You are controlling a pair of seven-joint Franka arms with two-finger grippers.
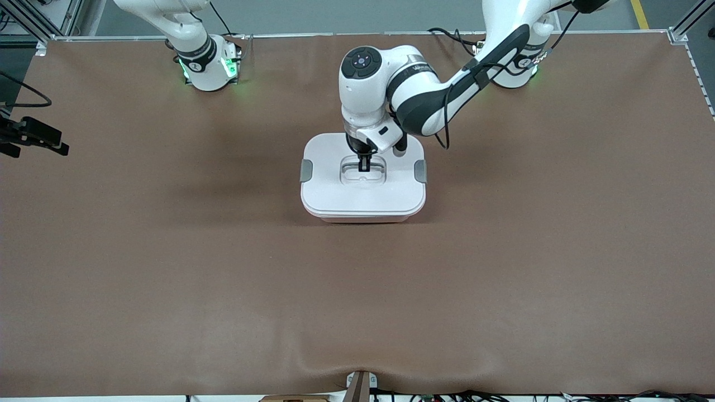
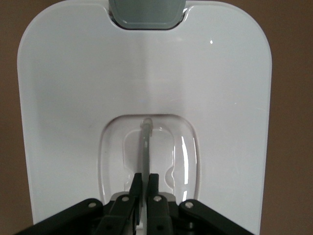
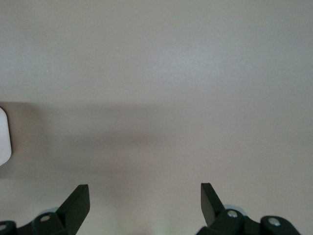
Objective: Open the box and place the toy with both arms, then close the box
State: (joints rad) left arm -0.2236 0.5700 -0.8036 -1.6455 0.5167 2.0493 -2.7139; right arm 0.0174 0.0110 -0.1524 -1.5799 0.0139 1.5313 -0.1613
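The box point(image 1: 335, 192) stands in the middle of the table with its white lid on and a grey clip point(image 1: 306, 170) at each end. A strip of the pink tub point(image 1: 363, 219) shows under the lid's edge nearest the front camera. My left gripper point(image 1: 364, 164) reaches down into the lid's recessed middle. In the left wrist view the left gripper point(image 2: 145, 178) is shut on the thin handle bar point(image 2: 145, 142). My right gripper point(image 3: 145, 196) is open and empty over bare table, and it shows at the left edge of the front view. The toy is not in view.
The brown mat point(image 1: 503, 268) covers the whole table. My black right gripper juts in at the left edge of the front view. A white edge point(image 3: 3, 134) shows at the side of the right wrist view.
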